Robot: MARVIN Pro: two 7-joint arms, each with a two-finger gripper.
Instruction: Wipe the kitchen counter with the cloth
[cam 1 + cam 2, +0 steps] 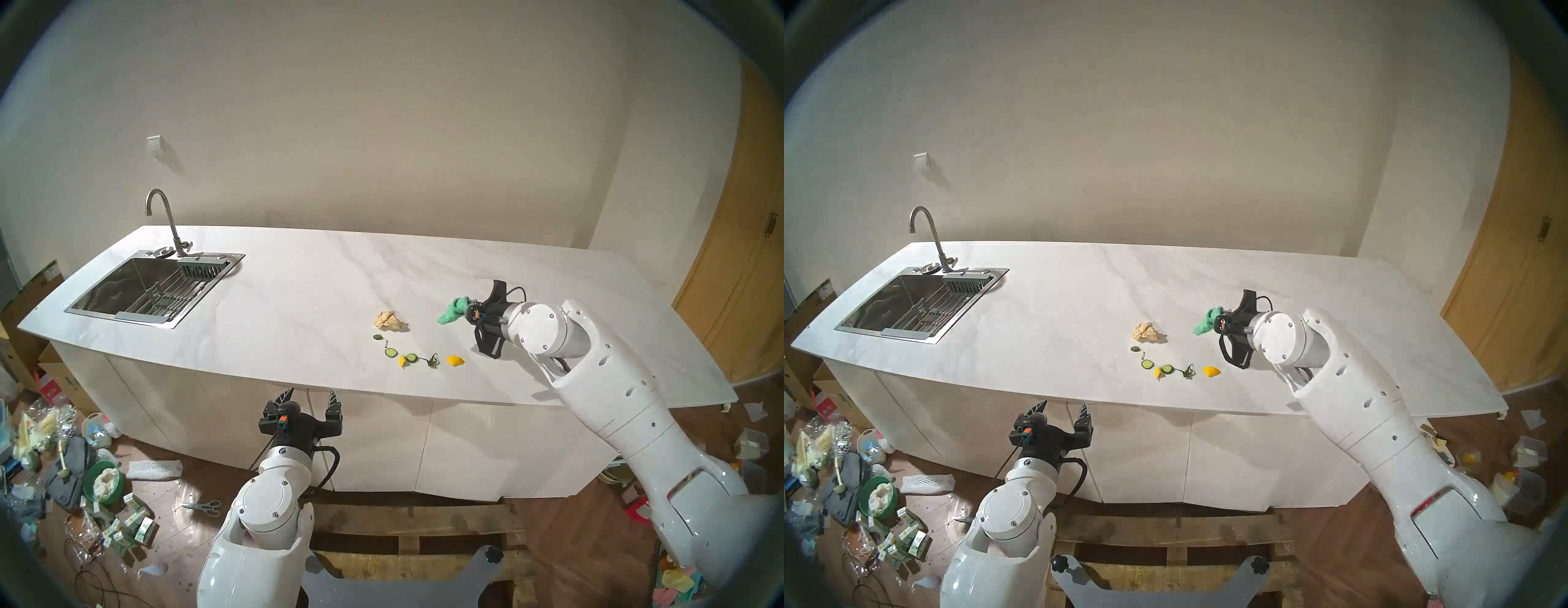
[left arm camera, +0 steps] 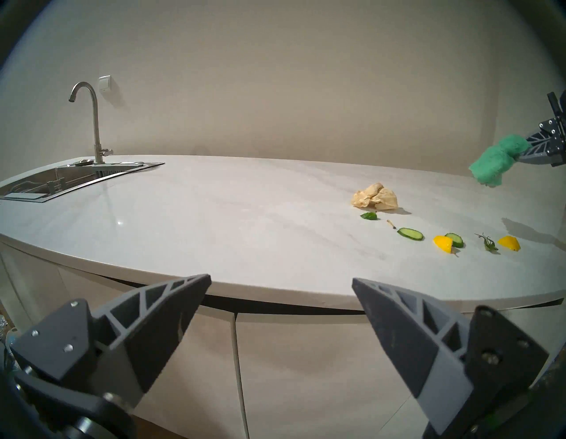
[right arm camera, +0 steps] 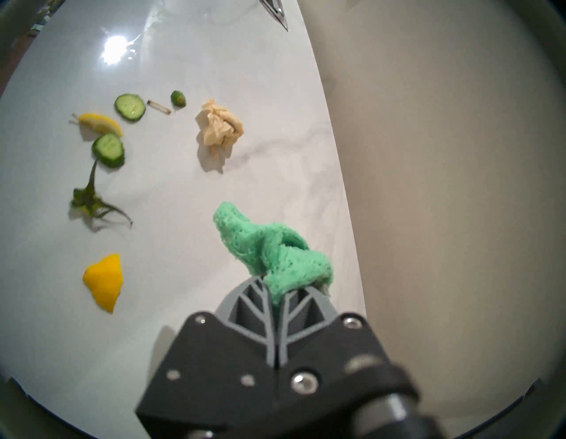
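Observation:
The white marble-look kitchen counter [image 1: 297, 297] runs across the head views. My right gripper [image 3: 275, 285] is shut on the teal-green cloth [image 3: 269, 248], which hangs bunched from its fingertips just above the counter's right half, behind the food scraps. From the head the cloth [image 1: 454, 311] shows left of the right gripper [image 1: 466, 308], and the left wrist view catches the cloth [image 2: 496, 164] at its right edge. My left gripper [image 1: 312, 399] stands open and empty in front of the counter's front edge, slightly above its top; its fingers [image 2: 171, 309] frame the cabinet fronts.
A beige crumpled paper wad [image 1: 388, 320] lies mid-counter. Cucumber slices [image 1: 390, 351], lemon pieces [image 1: 455, 361] and a green stem [image 1: 432, 361] lie in a row near the front edge. The steel sink [image 1: 148, 293] and tap [image 1: 163, 220] are at the left. Clutter covers the floor [image 1: 85, 467].

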